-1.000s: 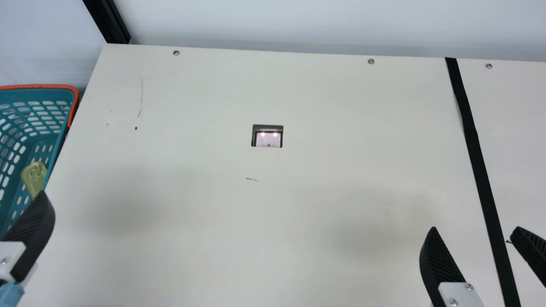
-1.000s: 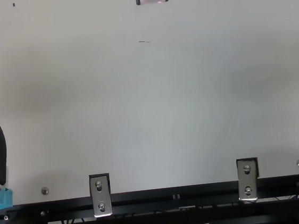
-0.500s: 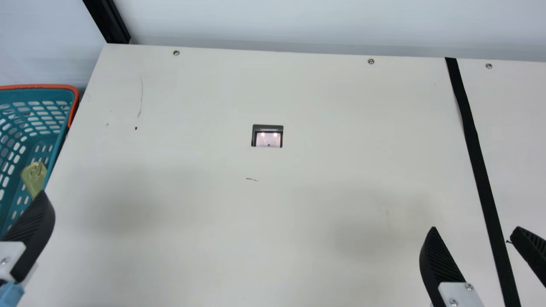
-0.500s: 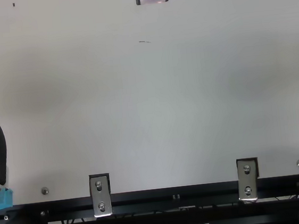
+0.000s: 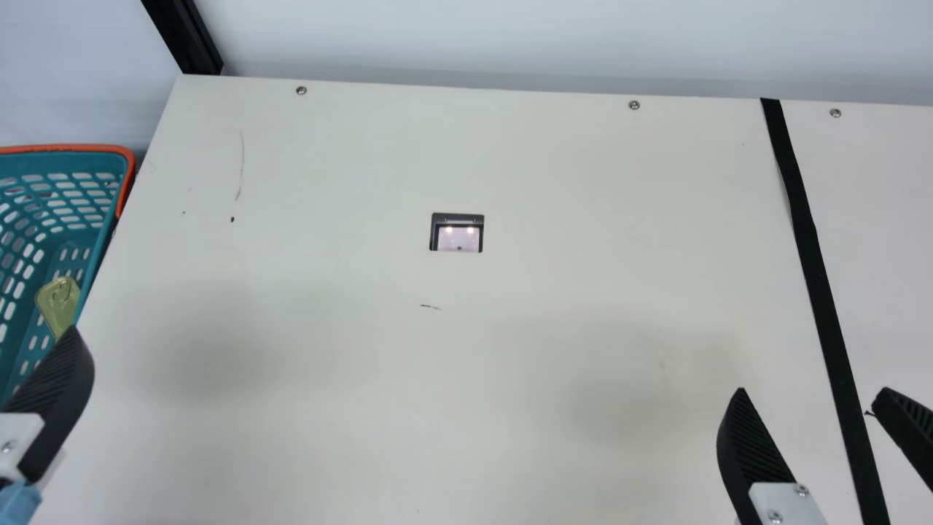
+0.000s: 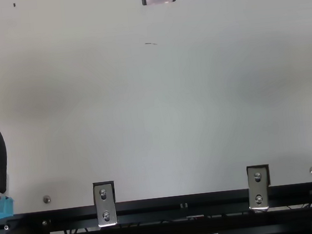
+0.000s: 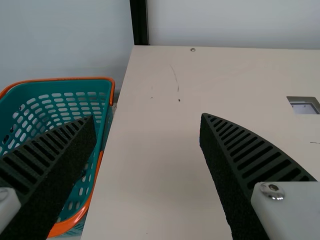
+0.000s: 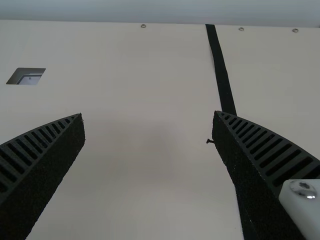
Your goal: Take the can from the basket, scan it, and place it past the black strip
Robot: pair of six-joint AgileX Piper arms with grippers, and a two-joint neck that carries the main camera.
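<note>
1. Locate the can (image 5: 57,300) at 9 o'clock, inside the basket (image 5: 65,149).
2. Your left gripper (image 5: 55,394), 8 o'clock: fingers wide apart, empty, aimed forward, screening part of the basket.
3. Your right gripper (image 5: 813,390), 4 o'clock: likewise, fingertips flanking the black strip (image 5: 818,292) in main view.
4. Scanner (image 5: 458,235): dial centre.

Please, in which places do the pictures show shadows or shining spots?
Main view: soft grey shadows on the table, one left of centre, one towards the right; two bright spots glow in the scanner window. Top view: similar faint dim patches at both sides. Right wrist view: a small glint on the screw of the right claw.
</note>
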